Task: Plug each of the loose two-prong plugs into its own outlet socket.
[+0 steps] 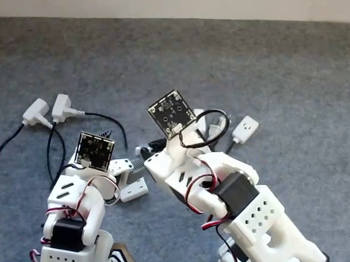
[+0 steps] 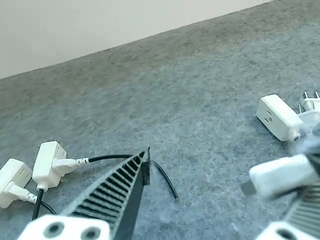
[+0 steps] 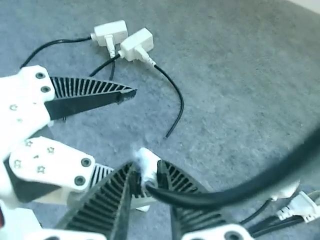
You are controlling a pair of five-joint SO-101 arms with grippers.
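We see the right gripper (image 3: 146, 172) clenched on a white two-prong plug (image 3: 146, 161) with a black cable (image 3: 225, 192), over the middle of the desk (image 1: 287, 64). The left gripper (image 3: 119, 132) stands released just beside it. An outlet socket (image 1: 245, 129) lies toward the right edge, and two cabled white blocks (image 1: 35, 111) lie near the left edge.

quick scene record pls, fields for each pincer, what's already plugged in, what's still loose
surface: grey carpet-like mat
left pincer: open, holding nothing
right pincer: shut on a small white plug trailing a black cable
already plugged: two white outlet blocks side by side, each with a white corded plug in it
free socket: third white outlet block, face empty
loose: white two-prong plug beside the free socket, prongs bare
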